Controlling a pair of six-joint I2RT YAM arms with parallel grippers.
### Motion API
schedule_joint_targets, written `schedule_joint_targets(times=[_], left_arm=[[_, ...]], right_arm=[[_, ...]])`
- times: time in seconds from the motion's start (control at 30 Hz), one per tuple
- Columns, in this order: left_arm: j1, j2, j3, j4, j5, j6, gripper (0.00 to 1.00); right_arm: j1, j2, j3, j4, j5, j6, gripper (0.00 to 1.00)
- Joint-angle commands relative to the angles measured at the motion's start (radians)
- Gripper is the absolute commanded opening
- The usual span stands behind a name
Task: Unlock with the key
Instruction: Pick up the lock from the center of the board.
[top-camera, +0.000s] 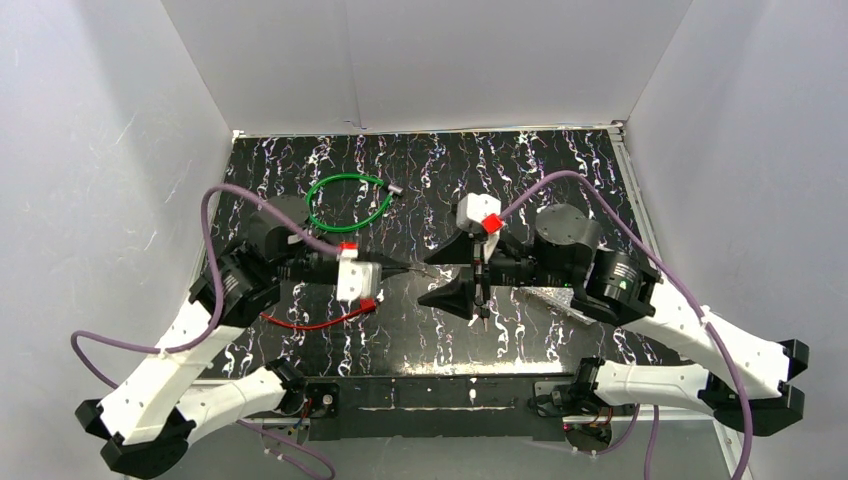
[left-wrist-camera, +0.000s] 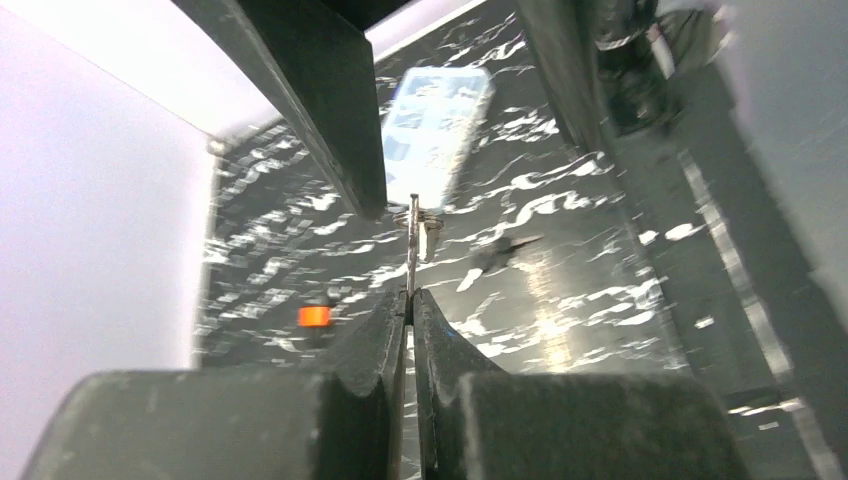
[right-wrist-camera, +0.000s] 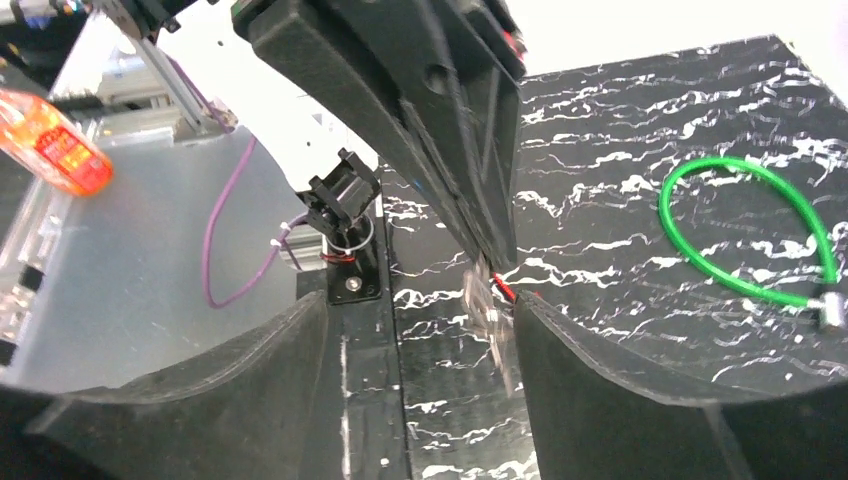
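The left hand (top-camera: 405, 268) was clenched on the key (left-wrist-camera: 412, 240). In its wrist view the two fingers met on the lower end of a thin metal shaft, and the rest stood up from them with a small ring hanging beside it. The key was held above the worktop (top-camera: 560, 170), near the middle of the scene and not lying on it.

The right hand (top-camera: 440, 277) faced the left from the right. It was released, with its fingers spread wide on either side of the key's free end. Its wrist view showed only a small blurred shape in that gap, and I could not tell whether either finger touched it.

A green cable (top-camera: 348, 200), looped and ending in a metal piece, lay on the far left part of the worktop, well apart from the key. A red cable (top-camera: 315, 320) lay on the near side, just below the left hand.

By my reading, the key was secured in one hand and clear of the surface, so the pick-up was done. No lock could be made out with certainty, and the key sat in no keyhole. Bringing it to the lock, seating it and turning it were all left to do.
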Motion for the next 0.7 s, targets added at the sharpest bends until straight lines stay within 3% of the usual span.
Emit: schedule_joint_targets(times=[0.0, 0.17, 0.33, 0.53, 0.67], left_arm=[[-0.011, -0.103, -0.077, -0.013, -0.067, 0.371, 0.00], [-0.018, -0.223, -0.215, 0.026, -0.061, 0.843, 0.00], [-0.018, -0.305, -0.342, 0.045, -0.033, 1.307, 0.00], [-0.018, -0.311, -0.444, 0.226, -0.091, 1.479, 0.00], [-0.018, -0.301, -0.440, 0.262, -0.094, 1.512, 0.00]], right_arm=[[-0.008, -0.099, -0.044, 0.102, 0.066, 0.139, 0.77], [-0.082, -0.142, -0.095, 0.167, 0.039, 0.302, 0.78], [-0.308, -0.064, -0.125, 0.369, -0.216, 0.652, 0.73], [-0.331, 0.020, -0.198, 0.614, -0.373, 0.892, 0.65], [-0.331, 0.043, -0.240, 0.688, -0.399, 0.940, 0.61]])
